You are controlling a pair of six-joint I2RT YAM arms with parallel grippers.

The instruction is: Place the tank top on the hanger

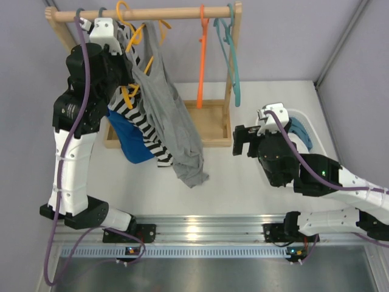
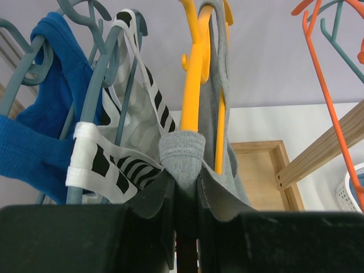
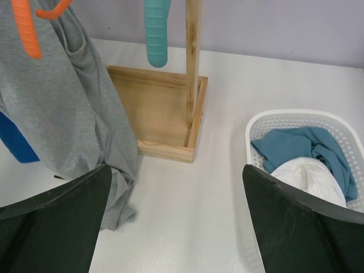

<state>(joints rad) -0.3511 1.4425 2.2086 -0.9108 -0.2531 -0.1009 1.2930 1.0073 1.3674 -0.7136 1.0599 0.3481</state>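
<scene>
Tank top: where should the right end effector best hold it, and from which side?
Probably the tank top at its hanging side edge, from the right: that edge drapes free facing the open right end effector, while the left end effector pinches a strap at the yellow hanger.

**White table and its load**

The table (image 1: pixel 243 176) carries a wooden rack base (image 1: pixel 209 131) at upper centre of the top view. A white basket (image 3: pixel 296 116) stands to its right. The tank top (image 1: pixel 191 170) hem pools just below the base.
</scene>
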